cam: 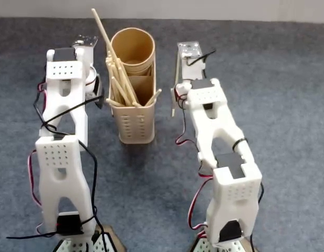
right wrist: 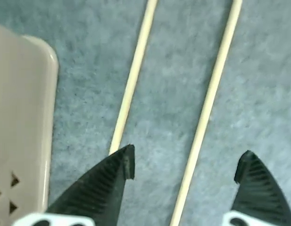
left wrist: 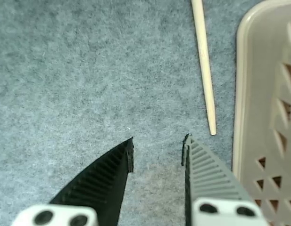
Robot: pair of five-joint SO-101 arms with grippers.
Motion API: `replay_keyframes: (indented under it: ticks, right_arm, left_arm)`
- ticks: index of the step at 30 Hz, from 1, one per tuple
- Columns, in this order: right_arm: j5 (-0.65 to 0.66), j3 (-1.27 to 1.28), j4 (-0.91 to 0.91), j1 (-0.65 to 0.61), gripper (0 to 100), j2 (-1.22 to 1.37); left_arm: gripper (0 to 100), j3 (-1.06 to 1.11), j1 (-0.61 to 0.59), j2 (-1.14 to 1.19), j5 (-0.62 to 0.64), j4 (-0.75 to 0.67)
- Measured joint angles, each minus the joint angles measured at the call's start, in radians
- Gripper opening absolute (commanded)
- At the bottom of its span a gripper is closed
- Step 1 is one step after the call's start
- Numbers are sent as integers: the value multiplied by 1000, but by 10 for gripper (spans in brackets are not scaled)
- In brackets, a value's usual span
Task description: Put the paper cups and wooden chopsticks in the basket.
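Basket (cam: 134, 126) stands on carpet (left wrist: 65, 70) between the arms. Stacked paper cups (cam: 133, 50) and bundled chopsticks (cam: 118, 84) are inside it, the sticks leaning toward 11 o'clock. Left gripper (left wrist: 158, 146) is at the basket's 9 o'clock, jaws parted, holding nothing. A single chopstick (left wrist: 204, 70) runs just beside the basket rim. Right gripper (right wrist: 187, 157) is at the basket's 3 o'clock, jaws wide, empty, above the carpet. Outer chopstick (right wrist: 206, 108) lies between its fingers, and the other chopstick (right wrist: 133, 80) lies nearer the basket.
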Motion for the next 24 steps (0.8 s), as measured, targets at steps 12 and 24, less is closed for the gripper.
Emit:
replay_keyframes:
  ticks: [12,24]
  right_arm:
    - [-6,8,-11,-129,333,3]
    - [-72,-84,-18,-89,306,157]
  left_arm:
    - [186,0,0,0,0,0]
    - [186,0,0,0,0,0]
